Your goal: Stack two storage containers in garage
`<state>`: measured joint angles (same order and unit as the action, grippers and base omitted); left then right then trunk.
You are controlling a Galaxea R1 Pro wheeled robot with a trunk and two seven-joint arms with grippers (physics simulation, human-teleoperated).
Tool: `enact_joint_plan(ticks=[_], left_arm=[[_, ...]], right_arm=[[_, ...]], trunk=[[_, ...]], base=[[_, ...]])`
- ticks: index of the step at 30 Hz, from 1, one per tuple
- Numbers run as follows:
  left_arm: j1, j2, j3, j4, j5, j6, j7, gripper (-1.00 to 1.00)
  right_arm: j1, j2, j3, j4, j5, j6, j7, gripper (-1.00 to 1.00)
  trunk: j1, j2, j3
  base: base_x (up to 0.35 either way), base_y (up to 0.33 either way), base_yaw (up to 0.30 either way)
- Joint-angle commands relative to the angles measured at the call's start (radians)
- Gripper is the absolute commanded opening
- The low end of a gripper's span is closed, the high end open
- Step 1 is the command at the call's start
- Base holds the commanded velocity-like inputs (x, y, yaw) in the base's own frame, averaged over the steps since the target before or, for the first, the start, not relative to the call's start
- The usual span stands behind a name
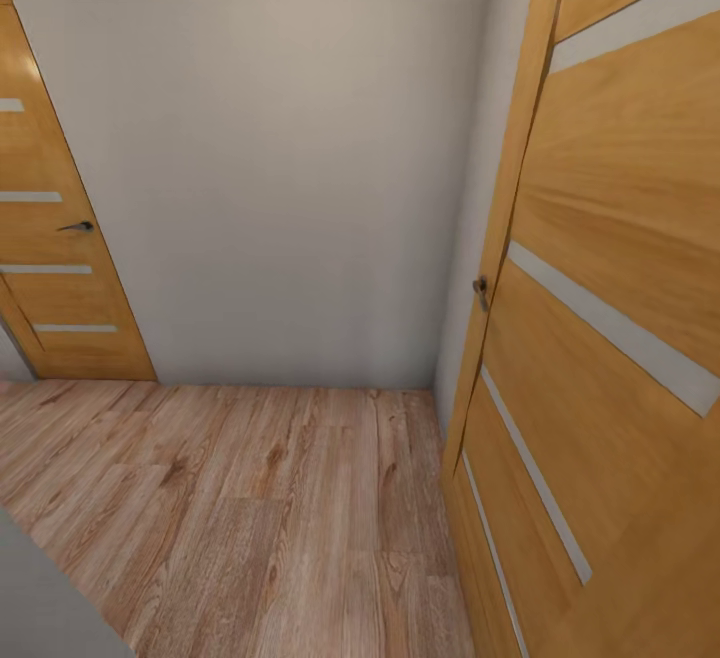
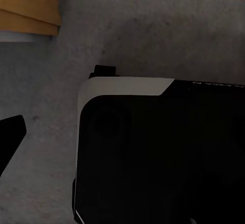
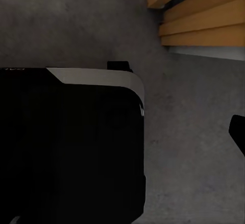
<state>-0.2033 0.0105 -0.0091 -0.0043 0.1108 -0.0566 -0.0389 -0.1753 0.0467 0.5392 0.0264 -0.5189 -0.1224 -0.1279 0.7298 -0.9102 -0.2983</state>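
Two honey-wood doors flanking a white wall, light plank flooring, gripper jaw states cannot be told

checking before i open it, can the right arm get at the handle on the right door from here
Probably not yet. The handle on the right door is close in the head view, but the right wrist view looks down at the grey floor and the robot's dark base, so that arm seems lowered.

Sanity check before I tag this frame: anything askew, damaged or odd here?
Nothing stands out. The head view shows a plain white wall, light wood plank flooring and two honey-wood doors, one far left and one close on the right, all intact. The wrist views look down on grey concrete floor beside the robot's dark base.
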Motion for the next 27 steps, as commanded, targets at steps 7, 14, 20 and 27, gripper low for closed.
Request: enact_joint_plan(ticks=[7, 14, 20, 27], left_arm=[[-0.001, 0.0, -0.002, 0.001, 0.01, -0.003, -0.004, 1.0], [-0.001, 0.0, -0.001, 0.001, 0.01, -0.003, -0.004, 1.0], [-0.001, 0.0, -0.001, 0.001, 0.01, 0.0, -0.003, 1.0], [-0.001, 0.0, -0.002, 0.001, 0.01, 0.001, -0.004, 1.0]], right_arm=[[-0.001, 0.001, 0.008, 0.003, -0.009, -0.005, -0.001, 1.0], [-0.001, 0.001, 0.008, 0.003, -0.007, -0.004, -0.001, 1.0], [-0.001, 0.001, 0.008, 0.003, -0.007, -0.005, -0.001, 1.0], [-0.001, 0.0, 0.008, 0.003, -0.007, -0.004, -0.001, 1.0]], trunk=[[0.0, -0.001, -0.001], [0.0, -0.001, -0.001], [0.0, -0.001, -0.001], [0.0, -0.001, -0.001]], base=[[0.0, 0.0, 0.0], [0.0, 0.0, 0.0], [0.117, 0.0, 0.0], [0.302, 0.0, 0.0]])
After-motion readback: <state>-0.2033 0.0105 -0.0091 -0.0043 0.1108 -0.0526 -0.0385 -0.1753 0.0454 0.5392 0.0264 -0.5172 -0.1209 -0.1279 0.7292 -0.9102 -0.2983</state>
